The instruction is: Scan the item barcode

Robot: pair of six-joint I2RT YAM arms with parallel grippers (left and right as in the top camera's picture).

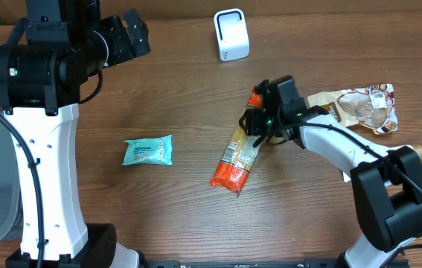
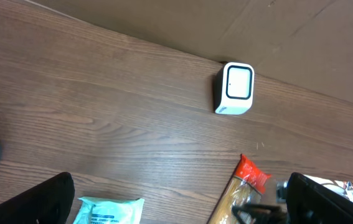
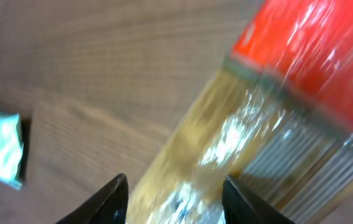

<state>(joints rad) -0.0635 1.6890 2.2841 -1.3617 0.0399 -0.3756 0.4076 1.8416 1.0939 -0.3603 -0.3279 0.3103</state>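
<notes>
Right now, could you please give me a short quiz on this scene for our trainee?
1. True or false: the left arm's jaws hold the white scanner.
2. Which item do the right arm's jaws straddle? A) snack bag B) pasta packet C) teal packet
3. How many packaged items lie on the table?
Key: 1 false, those jaws hang open and empty, and the scanner stands apart near the far edge; 2 B; 3 three.
</notes>
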